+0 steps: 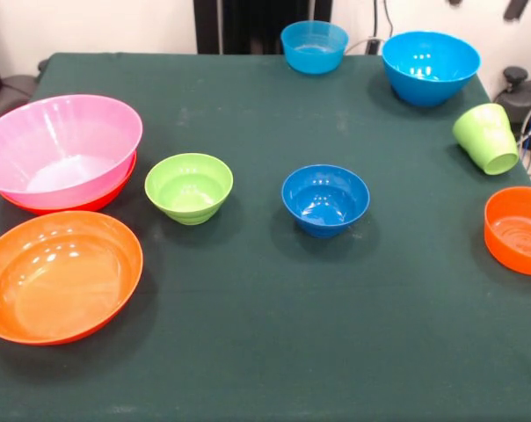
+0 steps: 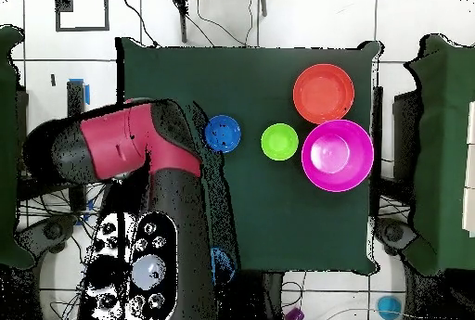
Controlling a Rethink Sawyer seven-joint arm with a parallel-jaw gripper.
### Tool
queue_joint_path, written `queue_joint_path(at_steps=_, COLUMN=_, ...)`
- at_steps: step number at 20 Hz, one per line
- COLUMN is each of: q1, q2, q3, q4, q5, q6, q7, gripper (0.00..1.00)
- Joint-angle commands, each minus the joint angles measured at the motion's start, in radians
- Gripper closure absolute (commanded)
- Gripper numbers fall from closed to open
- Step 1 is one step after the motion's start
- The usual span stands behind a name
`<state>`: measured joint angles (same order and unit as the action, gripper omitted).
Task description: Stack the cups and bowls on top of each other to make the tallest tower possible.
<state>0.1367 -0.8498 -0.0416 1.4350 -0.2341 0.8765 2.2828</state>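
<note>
Tower so far: big pink bowl (image 1: 61,149) nested in a shallow orange bowl (image 1: 116,195), far left on the surface (image 1: 274,334). Second wide orange bowl (image 1: 59,274) just near of it, loose. Small lime bowl (image 1: 189,186) and dark blue bowl (image 1: 325,199) mid-surface, apart. Two sky blue bowls (image 1: 428,66) far right; lime cup (image 1: 487,137) tipped on its side; smaller orange bowl (image 1: 519,230) at right edge. Arm (image 2: 139,149) drawn back over the side; end effector spread wide. Judgement: next pick prob. a small bowl. Grip by rim, lower centred, and invert alternate pieces for height rather than nesting.
</note>
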Motion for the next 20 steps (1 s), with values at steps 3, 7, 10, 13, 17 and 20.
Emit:
queue_joint_path(at_steps=3, q1=-0.039, q2=-0.224, q3=0.011, q4=0.245, q5=0.059, q6=0.079, q7=-0.078, gripper=0.00)
queue_joint_path(at_steps=7, q1=-0.051, q2=-0.262, q3=0.016, q4=0.294, q5=0.060, q6=0.058, q7=-0.107, gripper=0.00)
queue_joint_path(at_steps=10, q1=-0.052, q2=-0.262, q3=0.020, q4=0.316, q5=0.052, q6=0.025, q7=-0.088, gripper=0.00)
queue_joint_path(at_steps=13, q1=-0.048, q2=-0.253, q3=0.023, q4=0.326, q5=0.040, q6=-0.004, q7=-0.053, gripper=0.00)
queue_joint_path(at_steps=17, q1=-0.047, q2=-0.240, q3=0.028, q4=0.361, q5=0.025, q6=-0.072, q7=-0.033, gripper=0.00)
queue_joint_path(at_steps=20, q1=-0.047, q2=-0.231, q3=0.028, q4=0.397, q5=0.011, q6=-0.123, q7=-0.026, gripper=0.00)
